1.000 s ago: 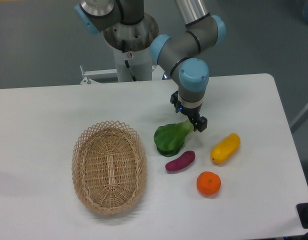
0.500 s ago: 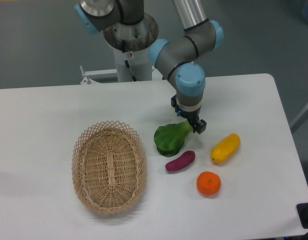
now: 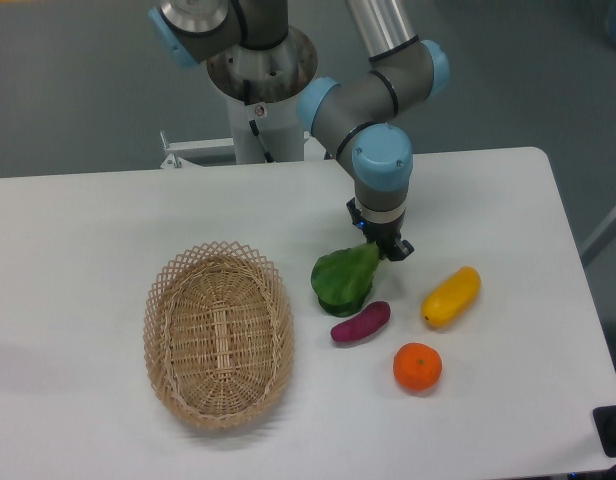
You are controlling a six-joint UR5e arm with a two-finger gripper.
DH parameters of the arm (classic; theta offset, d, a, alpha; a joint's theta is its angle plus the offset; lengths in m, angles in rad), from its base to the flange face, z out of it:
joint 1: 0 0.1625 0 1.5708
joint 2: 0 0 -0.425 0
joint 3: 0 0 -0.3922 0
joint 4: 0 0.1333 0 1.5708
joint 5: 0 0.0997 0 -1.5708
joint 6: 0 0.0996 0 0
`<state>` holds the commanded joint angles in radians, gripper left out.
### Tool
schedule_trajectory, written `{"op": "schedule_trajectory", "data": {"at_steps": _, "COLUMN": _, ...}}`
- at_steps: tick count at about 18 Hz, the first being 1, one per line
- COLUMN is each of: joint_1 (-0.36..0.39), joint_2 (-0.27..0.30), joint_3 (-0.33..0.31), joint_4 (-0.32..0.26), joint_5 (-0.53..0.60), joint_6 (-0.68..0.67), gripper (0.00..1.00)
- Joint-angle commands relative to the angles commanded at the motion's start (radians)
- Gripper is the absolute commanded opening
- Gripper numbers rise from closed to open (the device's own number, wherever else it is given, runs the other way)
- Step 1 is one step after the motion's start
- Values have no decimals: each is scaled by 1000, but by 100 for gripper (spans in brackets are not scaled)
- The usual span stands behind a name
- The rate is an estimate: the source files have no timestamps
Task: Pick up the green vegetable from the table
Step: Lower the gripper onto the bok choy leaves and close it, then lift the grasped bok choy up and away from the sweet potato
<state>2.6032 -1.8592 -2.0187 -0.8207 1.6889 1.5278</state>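
Observation:
The green vegetable (image 3: pixel 344 279) has broad dark green leaves and a short pale stem pointing up and right. Its leaf end seems slightly lifted off the white table (image 3: pixel 88 230). My gripper (image 3: pixel 381 246) points down over the stem end, its fingers shut on the stem, which is mostly hidden between them.
A purple eggplant-like piece (image 3: pixel 360 322) lies just below the green vegetable. A yellow oblong vegetable (image 3: pixel 451 296) is to the right and an orange (image 3: pixel 417 366) sits nearer the front. A woven oval basket (image 3: pixel 218 332) stands at the left.
The gripper came down a little, closing on the stem. The green vegetable tilted and moved by a small amount.

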Motion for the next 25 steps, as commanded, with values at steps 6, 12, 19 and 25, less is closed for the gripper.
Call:
{"op": "schedule_trajectory", "data": {"at_steps": 6, "joint_1": 31, "joint_2": 49, "joint_3": 23, "joint_4": -43, "joint_5": 0, "joint_6": 78, "gripper": 28}}
{"op": "schedule_trajectory", "data": {"at_steps": 12, "joint_1": 83, "joint_2": 107, "joint_3": 168, "joint_4": -299, "joint_5": -21, "joint_6": 158, "gripper": 28}}
{"op": "schedule_trajectory", "data": {"at_steps": 19, "joint_1": 159, "joint_2": 107, "joint_3": 323, "joint_4": -365, "joint_5": -231, "joint_6": 147, "gripper": 28}}
{"op": "schedule_trajectory", "data": {"at_steps": 25, "joint_1": 198, "joint_2": 71, "joint_3": 440, "joint_4": -357, "joint_5": -376, "joint_6": 92, "gripper": 28}}
